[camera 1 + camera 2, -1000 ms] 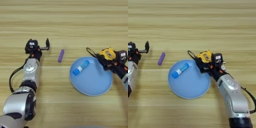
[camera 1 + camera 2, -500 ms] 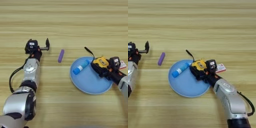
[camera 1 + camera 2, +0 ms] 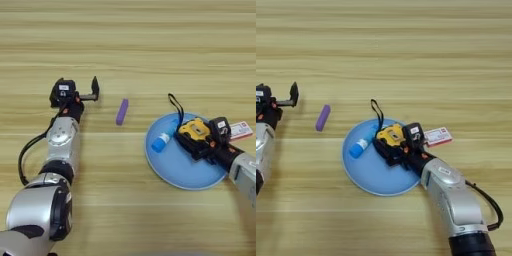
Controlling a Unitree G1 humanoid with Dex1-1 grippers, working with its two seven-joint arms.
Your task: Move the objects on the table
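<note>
Lying with its long axis running toward the tabletop's far edge, the purple bar [image 3: 122, 111] sits left of the blue plate [image 3: 170, 167]. On the plate, the right tool [image 3: 398, 145] is clamped on the tape measure [image 3: 194, 131], partly hiding it; its strap [image 3: 175, 106] trails farward. A blue-and-white tube [image 3: 163, 140] lies beside it. The red-and-white box [image 3: 437, 136] touches the plate's right rim. The left tool [image 3: 80, 93] rests with fingers apart.
</note>
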